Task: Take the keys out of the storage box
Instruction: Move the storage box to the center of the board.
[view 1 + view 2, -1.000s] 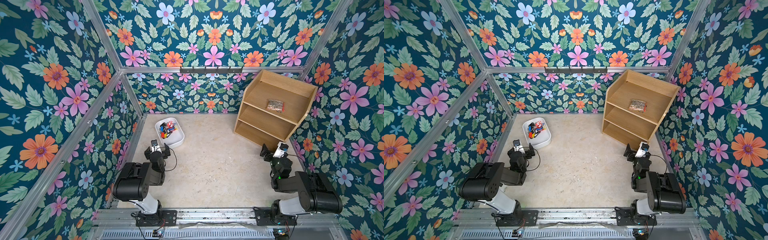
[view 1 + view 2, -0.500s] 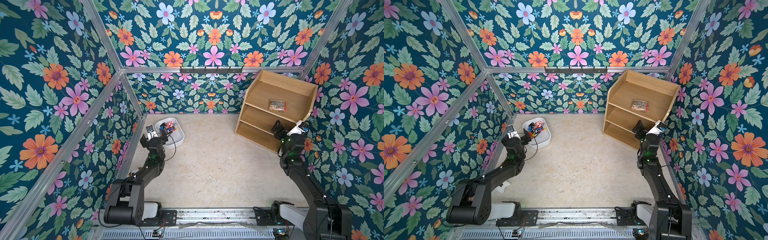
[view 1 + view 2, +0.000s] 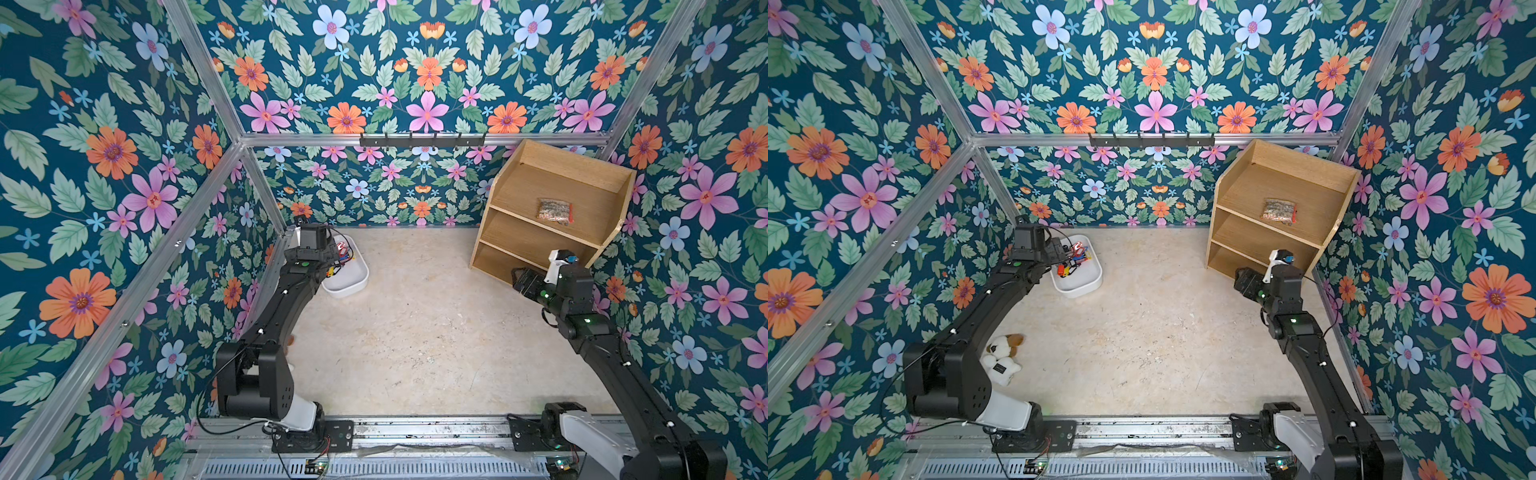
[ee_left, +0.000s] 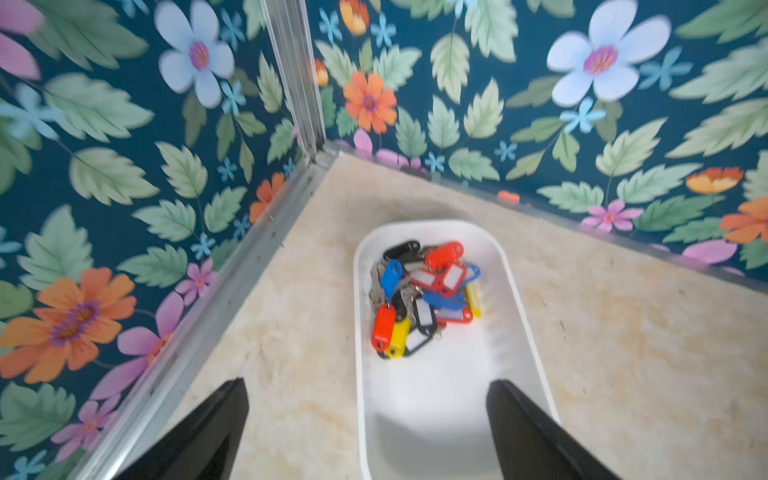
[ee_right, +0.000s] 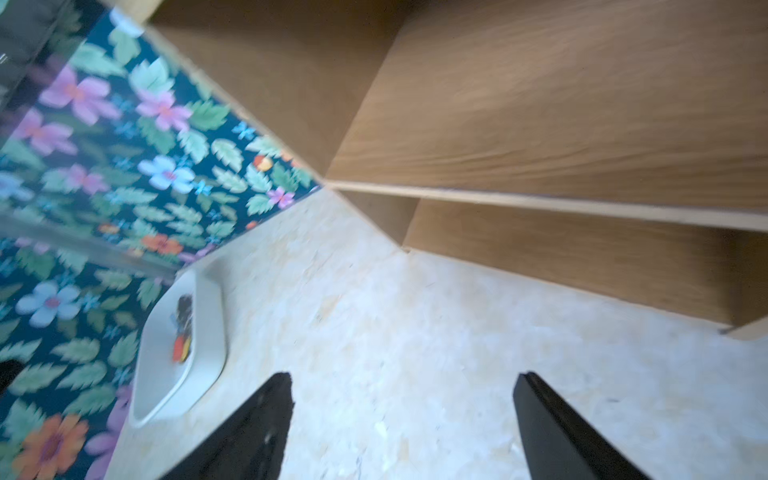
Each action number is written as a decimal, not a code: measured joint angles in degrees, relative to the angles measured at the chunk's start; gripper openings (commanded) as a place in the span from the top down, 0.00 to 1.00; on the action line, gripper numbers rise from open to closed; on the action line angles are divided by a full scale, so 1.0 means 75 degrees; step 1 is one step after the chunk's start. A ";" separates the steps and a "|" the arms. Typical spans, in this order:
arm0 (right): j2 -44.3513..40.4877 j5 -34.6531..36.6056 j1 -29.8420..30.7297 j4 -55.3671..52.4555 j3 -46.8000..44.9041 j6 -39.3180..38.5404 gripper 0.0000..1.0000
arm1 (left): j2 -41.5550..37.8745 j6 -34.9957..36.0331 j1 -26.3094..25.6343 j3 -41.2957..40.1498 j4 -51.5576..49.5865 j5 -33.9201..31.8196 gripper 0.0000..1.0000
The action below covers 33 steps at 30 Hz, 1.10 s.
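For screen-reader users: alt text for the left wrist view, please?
Keys with red, blue, yellow and black tags lie heaped at one end of a white storage box on a beige floor beside floral walls. The open left end effector hovers by the box's empty end, holding nothing.

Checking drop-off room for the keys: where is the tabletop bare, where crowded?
Bare: the tabletop between the storage box and the wooden shelf unit, down to the front rail; also the box's near half. Crowded: the keys heaped at the box's far end, and a plush dog beside the left arm's base.
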 measured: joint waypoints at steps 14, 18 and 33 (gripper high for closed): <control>-0.0938 -0.0396 0.0522 -0.0857 -0.1189 0.0635 0.40 | 0.2028 -0.0807 0.0396 0.0944 -0.2052 0.1137 0.17; -0.0790 -0.0472 0.0711 -0.0857 -0.1008 0.0749 0.40 | 0.2334 -0.0860 0.0551 0.0968 -0.2154 0.1317 0.21; -0.0455 -0.0230 0.1355 -0.1000 -0.0557 0.0833 0.44 | 0.3083 -0.0962 0.0632 0.1233 -0.2165 0.1684 0.44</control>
